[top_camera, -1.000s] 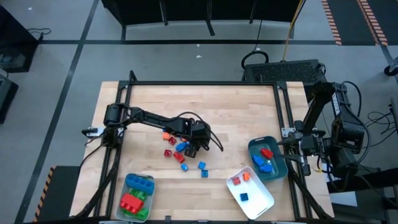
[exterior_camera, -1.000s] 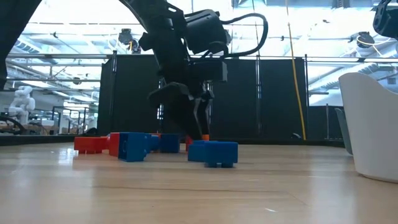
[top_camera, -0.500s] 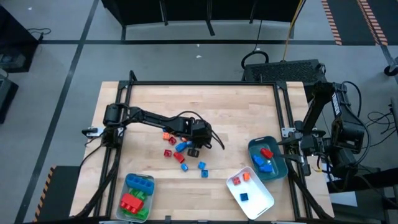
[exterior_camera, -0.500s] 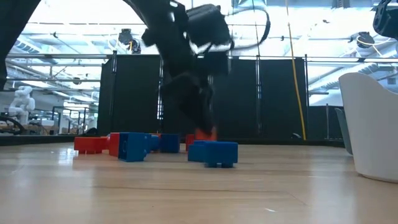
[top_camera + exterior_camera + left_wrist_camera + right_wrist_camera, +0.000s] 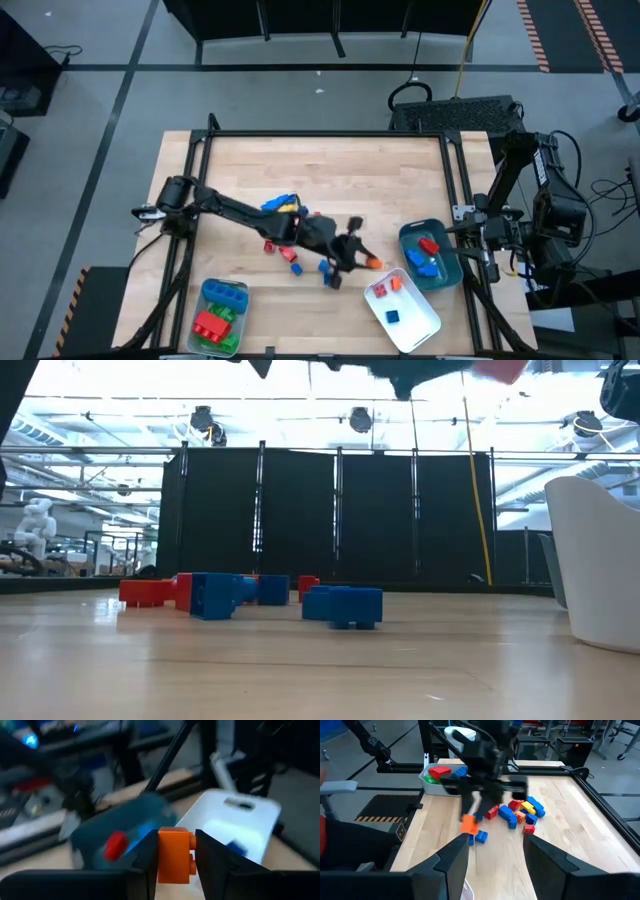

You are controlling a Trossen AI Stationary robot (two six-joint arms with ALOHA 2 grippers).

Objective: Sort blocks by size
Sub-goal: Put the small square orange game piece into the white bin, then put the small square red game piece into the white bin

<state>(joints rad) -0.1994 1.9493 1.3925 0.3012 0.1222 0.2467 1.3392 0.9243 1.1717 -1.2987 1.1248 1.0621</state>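
Observation:
My left gripper [image 5: 364, 261] hangs above the table between the loose blocks and the white tray [image 5: 415, 322], shut on a small orange block [image 5: 175, 855]. The same block shows in the right wrist view [image 5: 468, 824]. The remaining loose blocks [image 5: 284, 243], blue, red, orange and yellow, lie on the table's middle; in the low view they stand in a row [image 5: 250, 595]. My right gripper [image 5: 495, 856] waits over the table's right side, open, nothing between its fingers. My left gripper pinches the orange block by two opposite sides [image 5: 162, 856] between its two fingers. The fingers [image 5: 212, 857] reach nearly level, slanting a little down, from the table's left. The block is lifted clear of the table.
A teal tray [image 5: 441, 277] with blue and red blocks sits at the right edge. The white tray holds red, orange and blue small blocks. A pale grey tray [image 5: 205, 298] with green, red and blue blocks stands at the near left. Bare wood lies along the far side.
My left gripper has taken hold of the orange block in the pile, lifted it clear and swung toward the table's right and near edges, toward the white tray. It has tipped from pointing down to nearly level. The other blocks have stayed put.

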